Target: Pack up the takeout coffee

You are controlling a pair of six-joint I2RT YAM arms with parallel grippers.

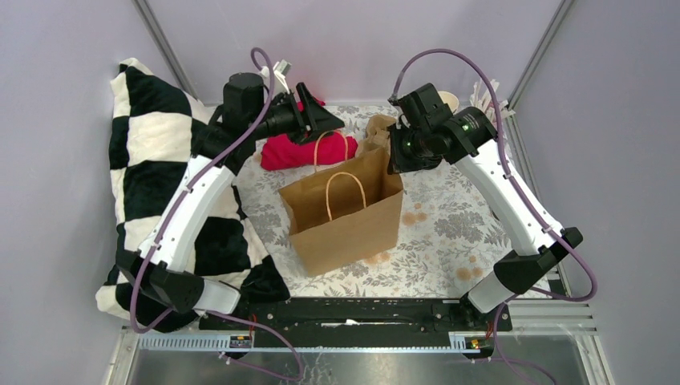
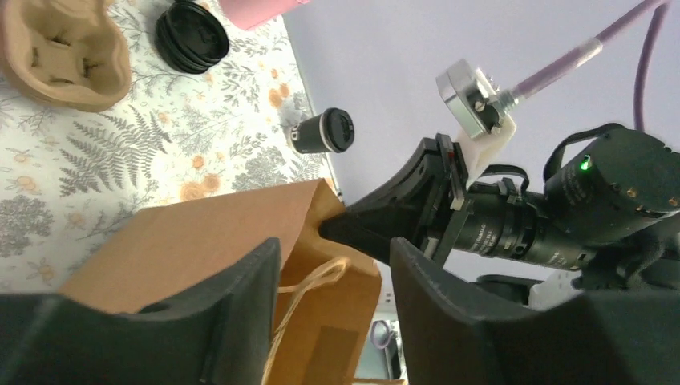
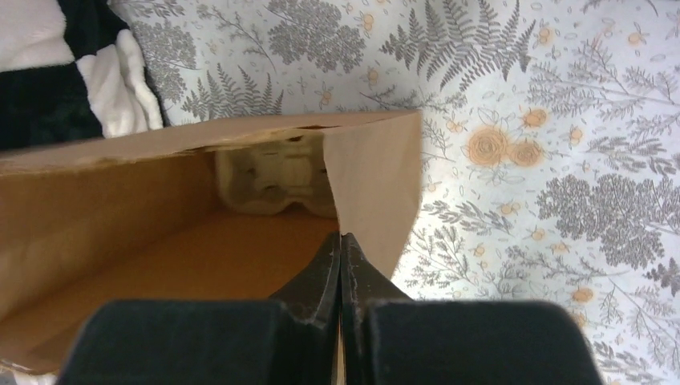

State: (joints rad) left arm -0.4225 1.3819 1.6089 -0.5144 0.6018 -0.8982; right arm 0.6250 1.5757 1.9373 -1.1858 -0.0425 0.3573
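The takeout coffee cup [image 2: 325, 131], dark-bodied with a black lid, stands upright on the floral cloth near the right wall. It is hidden in the top view. The brown paper bag [image 1: 345, 212] stands open mid-table. My right gripper [image 1: 395, 154] is shut on the bag's right rim corner, as the right wrist view [image 3: 341, 238] shows. My left gripper [image 2: 335, 258] is open and empty, above the bag's back left rim [image 1: 330, 122], well short of the cup.
A cardboard cup carrier [image 2: 64, 48] and a stack of black lids [image 2: 191, 36] lie behind the bag. Another carrier [image 3: 277, 180] shows inside the bag. A red cloth [image 1: 293, 151] and a checkered cushion [image 1: 156, 168] lie at left. Paper cups [image 1: 449, 99] stand at back right.
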